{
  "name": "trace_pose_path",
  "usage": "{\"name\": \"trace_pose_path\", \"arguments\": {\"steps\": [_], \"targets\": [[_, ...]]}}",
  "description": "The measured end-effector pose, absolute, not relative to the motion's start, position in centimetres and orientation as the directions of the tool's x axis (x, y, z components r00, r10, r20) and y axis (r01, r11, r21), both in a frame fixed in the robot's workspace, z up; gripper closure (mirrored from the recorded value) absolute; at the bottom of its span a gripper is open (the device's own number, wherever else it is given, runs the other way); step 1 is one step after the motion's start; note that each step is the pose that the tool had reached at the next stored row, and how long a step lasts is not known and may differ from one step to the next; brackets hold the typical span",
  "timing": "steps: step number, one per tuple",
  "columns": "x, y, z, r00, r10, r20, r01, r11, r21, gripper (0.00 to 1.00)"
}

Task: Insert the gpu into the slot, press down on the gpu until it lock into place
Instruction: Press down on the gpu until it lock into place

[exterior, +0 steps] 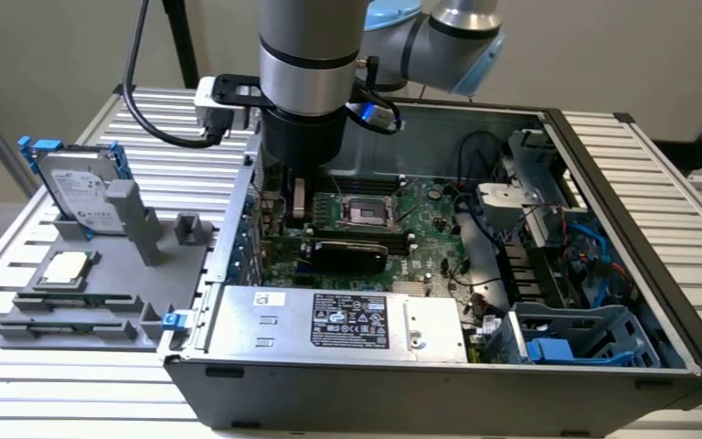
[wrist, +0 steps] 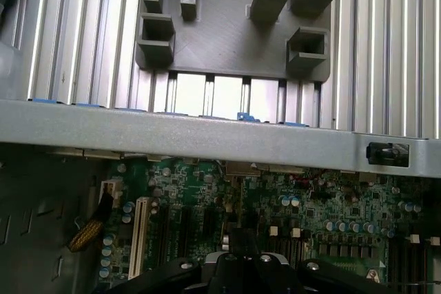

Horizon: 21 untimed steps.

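Fingers (wrist: 242, 242) drawn together hover by the exterior view's left end of the gpu (exterior: 346, 255), upright on the motherboard (exterior: 430, 233) beside the processor socket (exterior: 364, 212); a good press, I judge, pushes its top edge straight down, evenly.

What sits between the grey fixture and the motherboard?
The case wall: in the wrist view it runs as a grey metal band between the fixture and the motherboard, with a strip of slatted table on the fixture's side.
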State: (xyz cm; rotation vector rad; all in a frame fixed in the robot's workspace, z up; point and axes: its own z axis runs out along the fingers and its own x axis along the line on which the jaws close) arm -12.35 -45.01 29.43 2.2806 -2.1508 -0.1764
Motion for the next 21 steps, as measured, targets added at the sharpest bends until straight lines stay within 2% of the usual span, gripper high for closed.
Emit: {"name": "trace_pose_path", "arguments": {"steps": [12,21], "targets": [[-13.09,-45.00,29.34,0.055,-0.995,-0.081,-0.992,-0.063,0.105,0.89],[-13.18,-45.01,29.34,0.054,-0.996,-0.066,-0.989,-0.063,0.135,0.89]]}}
